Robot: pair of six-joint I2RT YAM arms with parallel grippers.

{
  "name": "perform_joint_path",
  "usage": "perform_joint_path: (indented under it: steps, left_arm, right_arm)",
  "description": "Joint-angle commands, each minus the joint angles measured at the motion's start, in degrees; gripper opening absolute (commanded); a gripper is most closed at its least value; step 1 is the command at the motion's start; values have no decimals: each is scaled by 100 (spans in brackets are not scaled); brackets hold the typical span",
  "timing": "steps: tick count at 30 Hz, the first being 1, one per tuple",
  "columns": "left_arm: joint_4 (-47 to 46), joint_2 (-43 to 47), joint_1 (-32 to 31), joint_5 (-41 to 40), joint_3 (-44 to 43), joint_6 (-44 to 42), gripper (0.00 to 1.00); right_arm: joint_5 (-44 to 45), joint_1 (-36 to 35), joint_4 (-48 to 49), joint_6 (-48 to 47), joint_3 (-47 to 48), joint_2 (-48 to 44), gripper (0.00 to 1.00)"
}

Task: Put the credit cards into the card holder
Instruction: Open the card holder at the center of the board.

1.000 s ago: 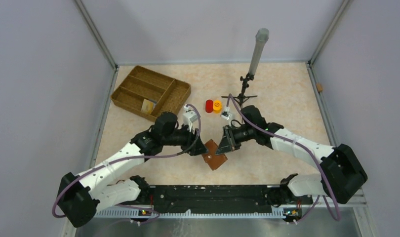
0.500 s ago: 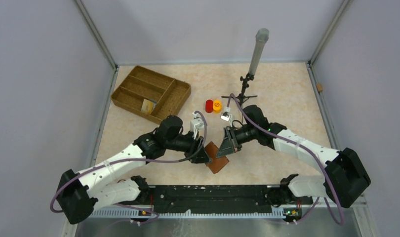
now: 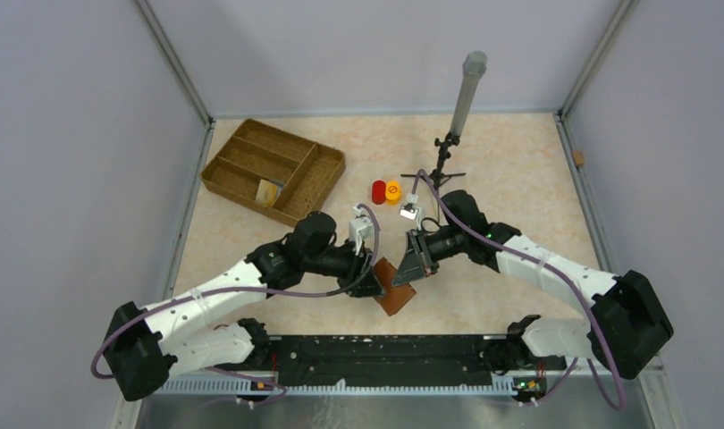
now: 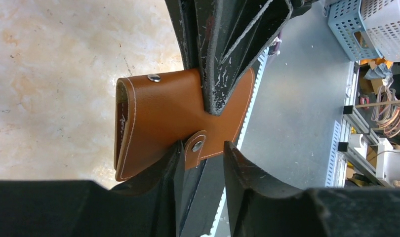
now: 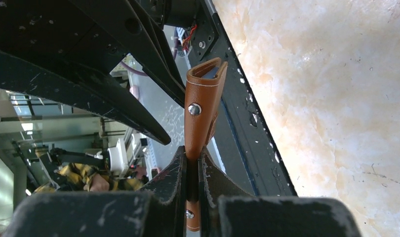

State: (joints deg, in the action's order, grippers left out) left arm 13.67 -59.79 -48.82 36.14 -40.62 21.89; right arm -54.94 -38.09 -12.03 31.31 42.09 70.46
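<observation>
The card holder, a brown leather wallet, hangs well above the table between the two arms. My right gripper is shut on its upper edge; in the right wrist view the fingers pinch the card holder edge-on. My left gripper is at the wallet's left side. In the left wrist view its jaws stand apart, with the snap tab of the card holder between them, close to the left finger. One yellowish credit card lies in the wicker tray.
A divided wicker tray sits at the back left. Red and orange caps stand near the middle. A black stand holding a grey tube rises just behind the right arm. Walls close off the table's sides.
My left arm has moved slightly toward the front, still at the wallet, and its jaws have narrowed around the snap tab. The right gripper has kept its hold, almost still.
</observation>
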Motion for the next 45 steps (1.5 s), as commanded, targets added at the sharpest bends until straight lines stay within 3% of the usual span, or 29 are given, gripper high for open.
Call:
perform_joint_path:
  steps: [1, 9, 21, 29, 32, 35, 37, 40, 45]
  left_arm:
    - [-66, -55, -133, -112, 33, -75, 35]
    - [-433, -263, -394, -85, 57, 70, 0]
    - [-693, 33, -530, -53, 405, 282, 0]
    - [-871, 67, -590, 36, 571, 361, 0]
    - [-709, 118, -592, -307, 485, 239, 0]
    - [-748, 335, -584, -1036, 437, 241, 27]
    - [-978, 416, -584, -1296, 496, 260, 40]
    - [-1143, 400, -584, -1395, 485, 308, 47]
    - [-1246, 387, -585, -1277, 525, 368, 50]
  right_arm:
    - [-292, -6, 698, 195, 132, -304, 0]
    - [162, 13, 634, 252, 71, -275, 0]
    - [1800, 198, -292, 40, 95, 62, 0]
    - [1950, 319, -153, 254, -37, -70, 0]
    - [1701, 319, -96, 146, -60, -66, 0]
    - [1337, 319, -95, 18, -69, -76, 0]
    - [990, 319, -87, -71, -65, -116, 0]
    - [568, 318, -136, -218, -39, -227, 0]
    - [-13, 313, -112, -357, -22, -451, 0]
